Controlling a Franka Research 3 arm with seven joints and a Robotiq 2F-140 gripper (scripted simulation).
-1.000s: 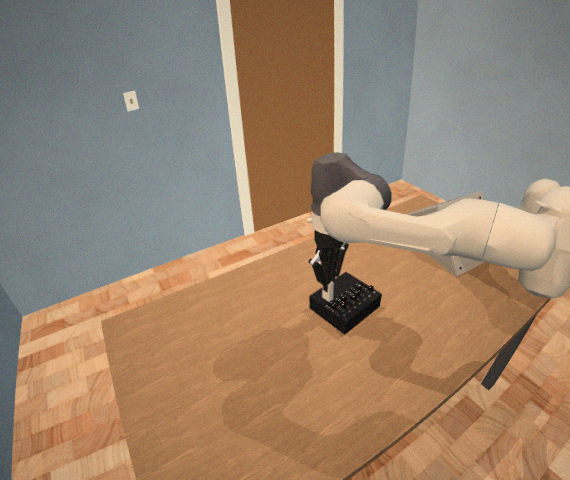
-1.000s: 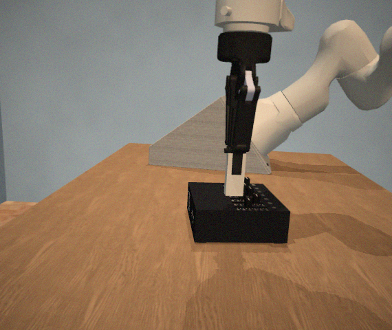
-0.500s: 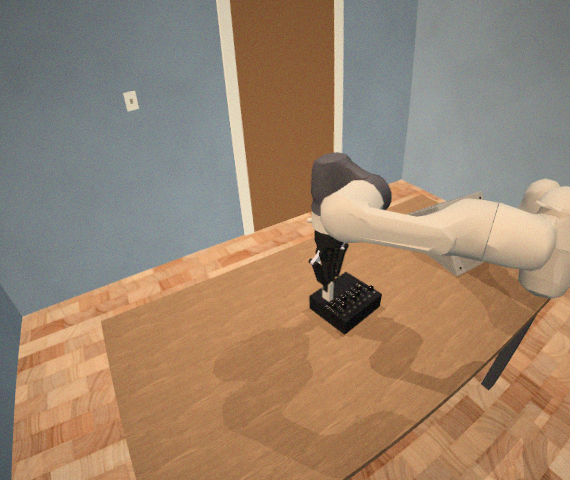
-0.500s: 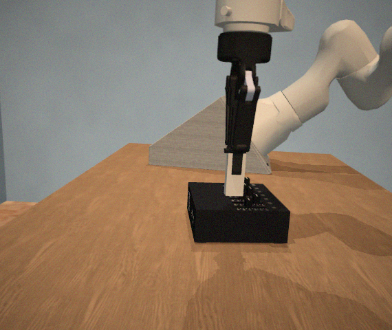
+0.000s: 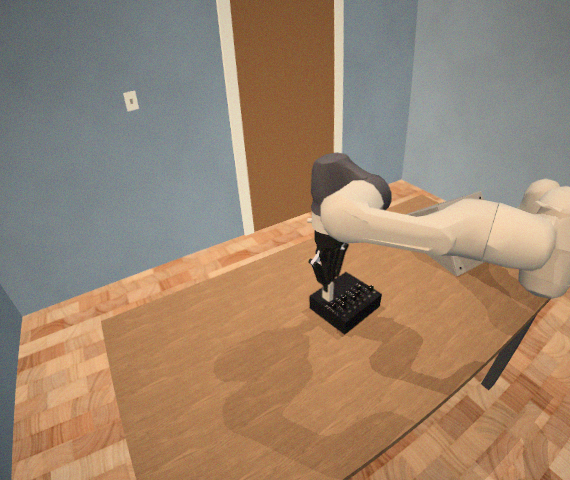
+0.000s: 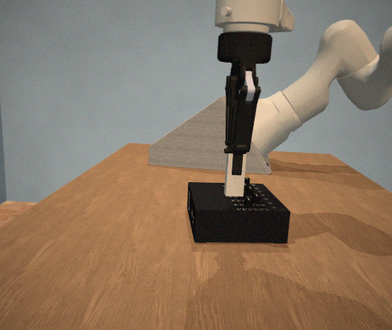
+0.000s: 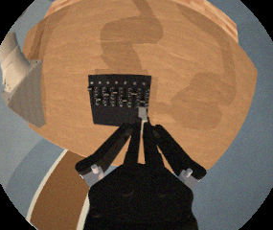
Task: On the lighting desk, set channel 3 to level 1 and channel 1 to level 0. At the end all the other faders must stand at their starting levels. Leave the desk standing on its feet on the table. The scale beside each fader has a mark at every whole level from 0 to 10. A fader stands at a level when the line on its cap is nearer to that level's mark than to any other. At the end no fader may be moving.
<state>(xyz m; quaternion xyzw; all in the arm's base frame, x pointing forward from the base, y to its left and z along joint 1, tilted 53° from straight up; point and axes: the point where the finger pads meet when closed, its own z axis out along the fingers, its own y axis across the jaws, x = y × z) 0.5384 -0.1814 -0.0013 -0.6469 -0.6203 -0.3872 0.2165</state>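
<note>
The black lighting desk (image 5: 344, 320) (image 6: 241, 227) (image 7: 112, 116) stands upright on the wooden table. Its faders show as a row of small dark caps with pale scale marks; the channel numbers and exact levels are too small to read. My gripper (image 5: 327, 293) (image 6: 234, 192) (image 7: 142, 112) is shut, pointing down, with nothing seen between its pale fingertips. The tips are at the desk's top, by the fader at the right end of the row in the wrist view. They hide part of that fader's track. Whether they touch its cap I cannot tell.
The table (image 5: 197, 361) (image 6: 82, 266) (image 7: 74, 53) extends around the desk. The grey wedge-shaped arm mount (image 6: 189, 145) (image 7: 28, 98) stands behind the desk in the exterior view. The arm reaches over the table from the right in the top view.
</note>
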